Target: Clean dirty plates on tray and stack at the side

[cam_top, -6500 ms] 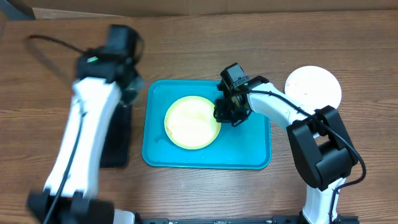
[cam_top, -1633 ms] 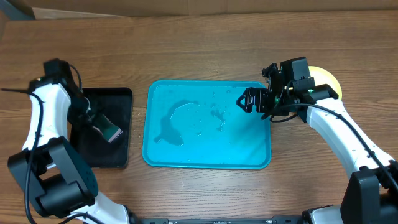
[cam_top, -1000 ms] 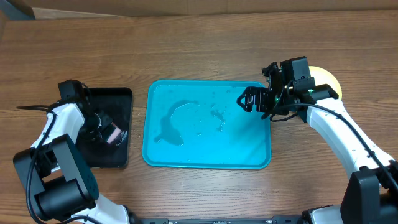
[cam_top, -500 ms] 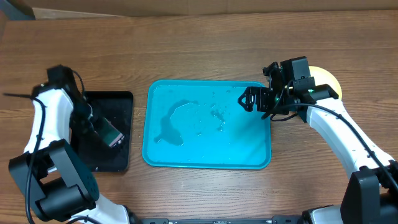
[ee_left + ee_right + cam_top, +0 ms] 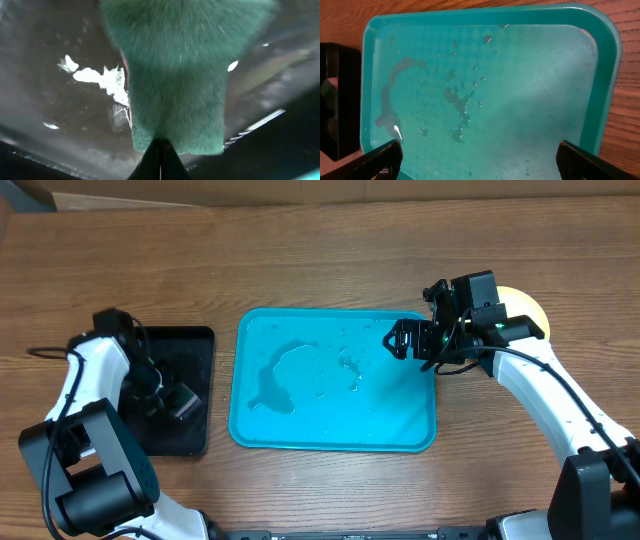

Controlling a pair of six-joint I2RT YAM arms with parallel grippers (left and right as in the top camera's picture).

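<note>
The teal tray [image 5: 335, 435] lies mid-table holding only puddles of water; the right wrist view shows its wet floor [image 5: 530, 100]. A pale yellow-green plate [image 5: 528, 304] sits on the table right of the tray, mostly hidden behind the right arm; any other plates under it are hidden. My right gripper [image 5: 404, 340] hovers open over the tray's far right corner, fingertips [image 5: 384, 159] wide apart with nothing between them. My left gripper [image 5: 166, 394] is shut on a green sponge [image 5: 175, 80] over the black tray.
A smaller black tray [image 5: 182, 430] lies left of the teal one; its wet dark floor [image 5: 60, 115] with white flecks shows under the sponge. Brown cardboard runs along the far table edge [image 5: 300, 192].
The left arm has swung back and forth over the black tray with the sponge, which has turned. The right arm has risen and moved aside, and its gripper has opened.
</note>
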